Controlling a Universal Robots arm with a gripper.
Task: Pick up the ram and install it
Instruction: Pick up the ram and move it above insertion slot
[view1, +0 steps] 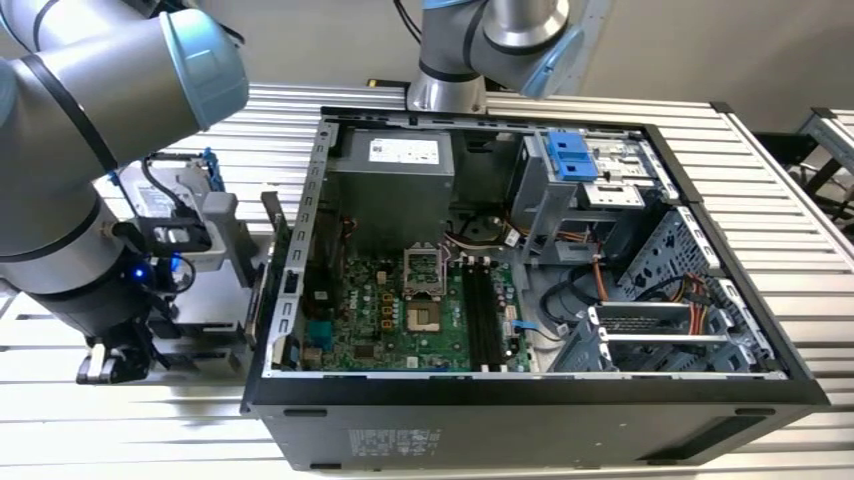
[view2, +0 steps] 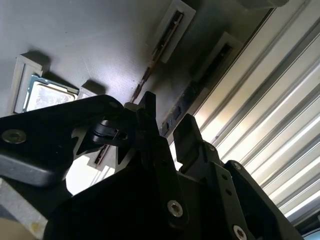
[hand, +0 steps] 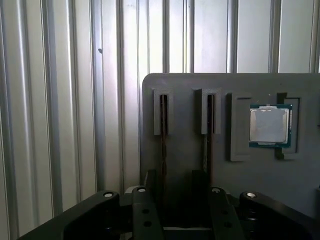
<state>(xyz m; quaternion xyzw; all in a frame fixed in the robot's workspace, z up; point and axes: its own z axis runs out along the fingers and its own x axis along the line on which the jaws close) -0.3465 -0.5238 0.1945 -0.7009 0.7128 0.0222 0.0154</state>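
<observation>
Grey tray (hand: 185, 82), at nine o'clock of the computer case (view1: 534, 390) in the exterior view, held the ram (hand: 163, 130) on edge between the parted fingers of my claw (hand: 175, 182) (nothing gripped yet), so the pick, I judged, called for a square, gentle squeeze.

No text was legible; the white label (view1: 403, 150) on the power supply (view1: 387, 195), twelve o'clock from the motherboard (view1: 374, 320), showed indistinct print.

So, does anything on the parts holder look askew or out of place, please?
Nothing stands out: the ram and the second stick stand straight in the grey holder, the processor lies flat, and the open gripper flanks the ram.
</observation>
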